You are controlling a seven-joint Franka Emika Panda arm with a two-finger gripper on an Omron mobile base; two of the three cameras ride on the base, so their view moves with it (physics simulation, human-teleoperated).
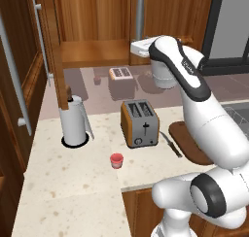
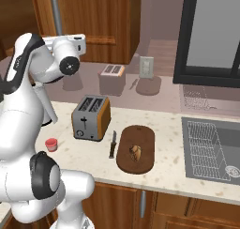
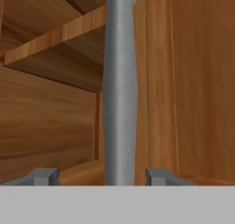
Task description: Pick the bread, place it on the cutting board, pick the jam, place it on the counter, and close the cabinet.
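Observation:
My gripper [image 3: 103,177] is raised at the cabinet [image 1: 92,17] and straddles the right door's vertical steel bar handle [image 3: 119,81]. Its jaws stand open, with a gap to the bar on each side. From the left base camera the hand [image 1: 138,45] sits at that handle's [image 1: 140,10] lower end. The cabinet's left door [image 1: 54,46] is swung wide open. The red jam [image 1: 116,160] stands on the counter [image 1: 73,182] in front of the toaster. The bread [image 2: 136,153] lies on the oval cutting board [image 2: 136,164].
A toaster [image 1: 140,123] stands mid-counter, with a knife [image 2: 113,144] between it and the board. A paper towel holder [image 1: 74,122] is under the open left door. The sink [image 2: 211,148] is at the right. A shelf [image 3: 55,35] shows inside the cabinet.

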